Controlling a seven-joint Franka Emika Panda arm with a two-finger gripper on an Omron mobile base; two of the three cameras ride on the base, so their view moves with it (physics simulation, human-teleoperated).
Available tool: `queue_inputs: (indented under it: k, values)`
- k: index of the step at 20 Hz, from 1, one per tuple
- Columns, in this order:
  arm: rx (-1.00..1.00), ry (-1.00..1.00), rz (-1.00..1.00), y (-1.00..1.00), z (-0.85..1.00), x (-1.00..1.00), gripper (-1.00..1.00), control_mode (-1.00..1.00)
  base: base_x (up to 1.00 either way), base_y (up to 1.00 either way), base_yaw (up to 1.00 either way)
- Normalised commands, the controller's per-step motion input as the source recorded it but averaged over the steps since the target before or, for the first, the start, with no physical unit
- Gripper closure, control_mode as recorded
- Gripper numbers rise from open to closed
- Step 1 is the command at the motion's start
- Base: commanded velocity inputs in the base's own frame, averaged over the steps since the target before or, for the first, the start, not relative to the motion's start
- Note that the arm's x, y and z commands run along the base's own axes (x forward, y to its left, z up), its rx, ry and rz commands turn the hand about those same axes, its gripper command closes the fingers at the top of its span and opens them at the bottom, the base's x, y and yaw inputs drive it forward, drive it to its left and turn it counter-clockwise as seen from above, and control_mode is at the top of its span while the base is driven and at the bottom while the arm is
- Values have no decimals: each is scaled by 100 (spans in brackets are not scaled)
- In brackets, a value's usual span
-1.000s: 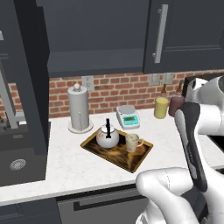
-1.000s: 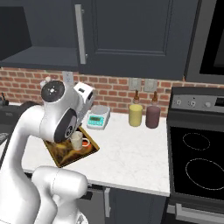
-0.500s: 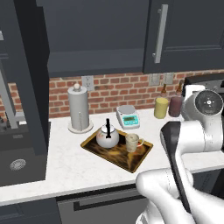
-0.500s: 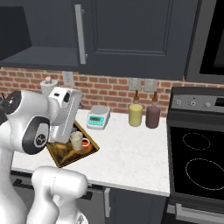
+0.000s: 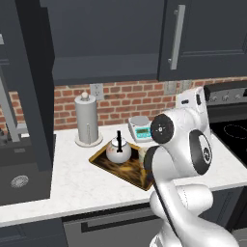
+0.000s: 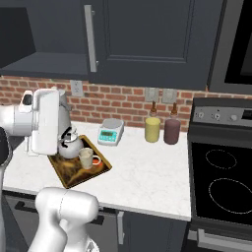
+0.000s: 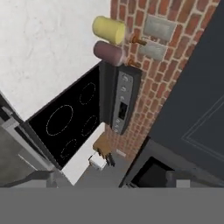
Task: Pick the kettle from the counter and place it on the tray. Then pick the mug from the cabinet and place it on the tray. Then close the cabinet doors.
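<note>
The silver kettle (image 5: 118, 150) (image 6: 70, 145) stands on the patterned tray (image 5: 126, 170) (image 6: 74, 176) on the white counter (image 5: 72, 185) (image 6: 142, 170). The cream mug (image 6: 86, 158) sits on the tray beside the kettle; my arm covers it in the left base view. The cabinet (image 5: 106, 43) (image 6: 19, 29) is open on its left side, its left door (image 5: 24, 82) swung out. The right door (image 5: 202, 38) (image 6: 147, 34) is closed. My gripper (image 7: 114, 178) is open and empty, raised in front of the tray and looking toward the stove.
A grey paper-towel roll (image 5: 87, 120) and a small scale (image 5: 141, 129) (image 6: 110, 132) stand behind the tray. A yellow jar (image 6: 152, 129) (image 7: 108, 29) and a maroon jar (image 6: 172, 131) (image 7: 108, 52) sit near the stove (image 6: 221, 182) (image 7: 65, 122).
My arm has swung, carrying the hand leftward across the tray in the right base view. Jaws stayed open. Kettle, mug and tray have not moved.
</note>
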Motion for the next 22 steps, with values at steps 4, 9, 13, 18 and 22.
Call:
queue_inputs:
  k: [4,9,13,18,22]
  values:
    - [-48,0,-40,34,-15,-15,-100,-100,0,0,0]
    - [-39,4,-42,48,-8,-34,-100,-100,0,0,0]
    - [-25,15,-43,59,0,-49,-100,-100,0,0,0]
    - [-23,28,-40,66,0,-39,-100,-100,0,0,0]
    - [-19,30,-38,70,0,-15,-100,-100,0,0,0]
